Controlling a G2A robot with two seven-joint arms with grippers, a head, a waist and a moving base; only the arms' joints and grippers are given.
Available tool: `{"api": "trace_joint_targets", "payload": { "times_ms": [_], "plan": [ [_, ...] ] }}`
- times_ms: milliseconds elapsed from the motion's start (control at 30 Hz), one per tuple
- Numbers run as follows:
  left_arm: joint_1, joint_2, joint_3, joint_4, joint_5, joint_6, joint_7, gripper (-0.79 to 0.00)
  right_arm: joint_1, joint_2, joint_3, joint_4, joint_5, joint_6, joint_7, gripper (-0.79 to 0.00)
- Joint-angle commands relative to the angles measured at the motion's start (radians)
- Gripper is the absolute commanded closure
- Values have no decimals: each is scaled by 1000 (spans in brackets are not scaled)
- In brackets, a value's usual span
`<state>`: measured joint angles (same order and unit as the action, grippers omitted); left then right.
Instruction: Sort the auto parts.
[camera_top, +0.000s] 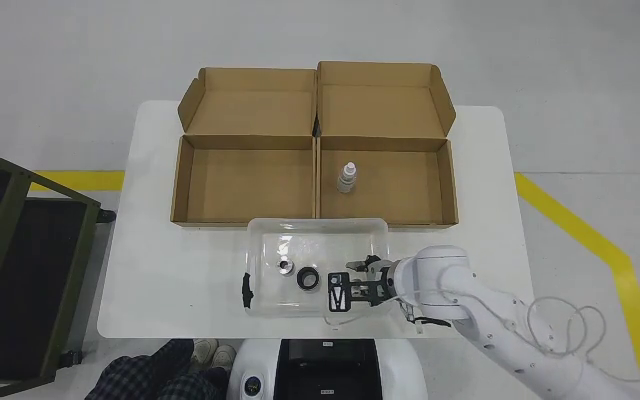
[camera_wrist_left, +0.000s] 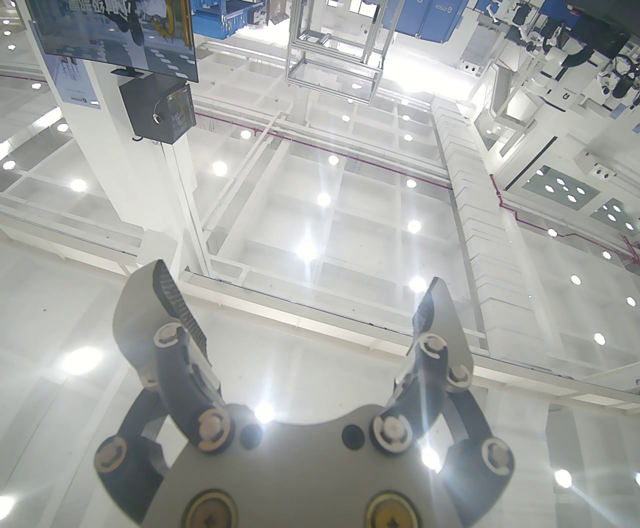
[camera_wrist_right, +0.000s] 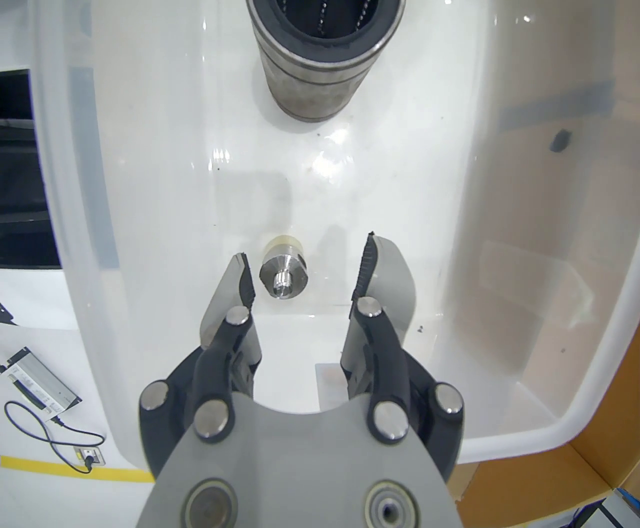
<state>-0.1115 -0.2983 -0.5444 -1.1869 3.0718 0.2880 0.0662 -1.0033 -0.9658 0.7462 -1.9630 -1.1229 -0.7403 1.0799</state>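
Risk: the small metal stud (camera_wrist_right: 283, 277) is off-centre between the jaws, just beside one finger and well apart from the other. On closing it could be shoved sideways, tipped, or squirted across the glossy floor of the clear bin (camera_wrist_right: 410, 165). The stud looks small and smooth, so a pinch on its narrow top is judged likely to slip. The cylindrical bearing (camera_wrist_right: 325, 55) stands just ahead and could be knocked if the reach is overshot.

Right end effector (camera_wrist_right: 306, 256): placed inside the bin, opened to a medium gap, nothing held and nothing seen touched. The fingertips do not reach the bin floor.

Left end effector (camera_wrist_left: 297, 295): spread wide, empty, pointed up at the ceiling.

The bin is set on the white surface (camera_top: 150, 250), just in front of the boxes. One white bottle-shaped part (camera_top: 346, 177) is already stood in the right cardboard box (camera_top: 410, 195).
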Motion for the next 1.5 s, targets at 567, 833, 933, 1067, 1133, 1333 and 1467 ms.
{"api": "trace_joint_targets", "payload": {
  "times_ms": [567, 833, 933, 1067, 1133, 1333, 1467],
  "plan": [
    [0, 0, 0, 0, 0, 0, 0, -785, 128, 32, -138, 22, 83, 48, 48, -225],
    [0, 0, 0, 0, 0, 0, 0, -785, 160, 34, -166, 20, 95, 60, 60, 0],
    [0, 0, 0, 0, 0, 0, 0, -785, 165, 34, -170, 10, 99, 62, 61, 0],
    [0, 0, 0, 0, 0, 0, 0, -785, 169, 34, -162, -22, 107, 62, 56, 0],
    [0, 0, 0, 0, 0, 0, 0, -785, 167, 34, -154, -40, 105, 65, 47, 0],
    [0, 0, 0, 0, 0, 0, 0, -785, 151, 37, -126, -64, 76, 84, -18, 0],
    [0, 0, 0, 0, 0, 0, 0, -785, 135, 38, -99, -69, 51, 105, -106, 0]
  ]
}}
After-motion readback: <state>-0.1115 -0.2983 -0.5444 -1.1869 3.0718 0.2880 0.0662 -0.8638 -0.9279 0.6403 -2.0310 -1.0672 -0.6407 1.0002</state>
